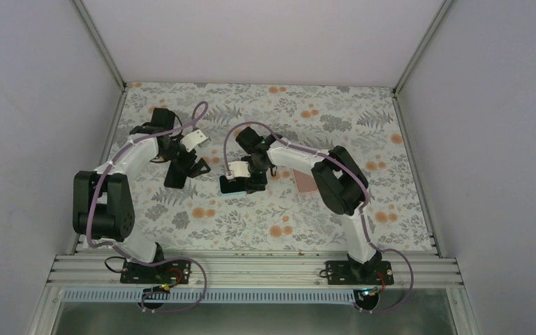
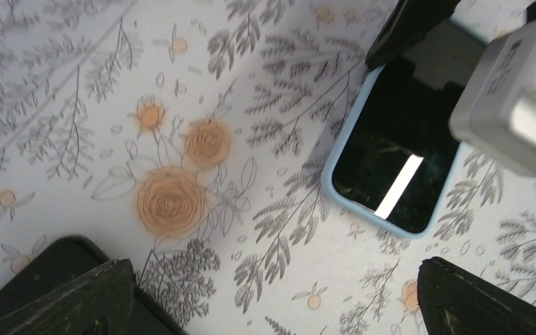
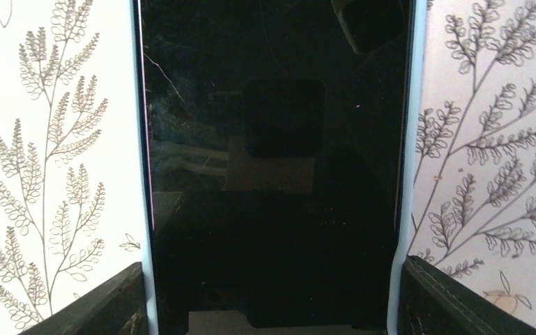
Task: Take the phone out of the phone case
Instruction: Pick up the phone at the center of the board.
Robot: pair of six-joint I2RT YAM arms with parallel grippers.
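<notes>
The phone [image 3: 272, 160], black screen up, sits in a light blue case [image 3: 406, 139] on the floral table. My right gripper [image 3: 272, 307] is shut on the case, one finger pressed on each long side near one end; the case's right edge bends slightly at the finger. In the top view the right gripper [image 1: 243, 183] stands over the phone [image 1: 229, 185] at the table's middle. My left gripper [image 1: 185, 166] is open and empty, left of the phone and apart from it. The left wrist view shows the cased phone [image 2: 391, 160] beyond the left gripper [image 2: 279, 307].
A pinkish flat object [image 1: 306, 181] lies right of the phone, under the right arm. A dark flat thing with a rounded corner [image 2: 49, 269] lies under my left gripper's left finger. The right wrist's white camera housing [image 2: 516, 105] hangs over the phone's far end.
</notes>
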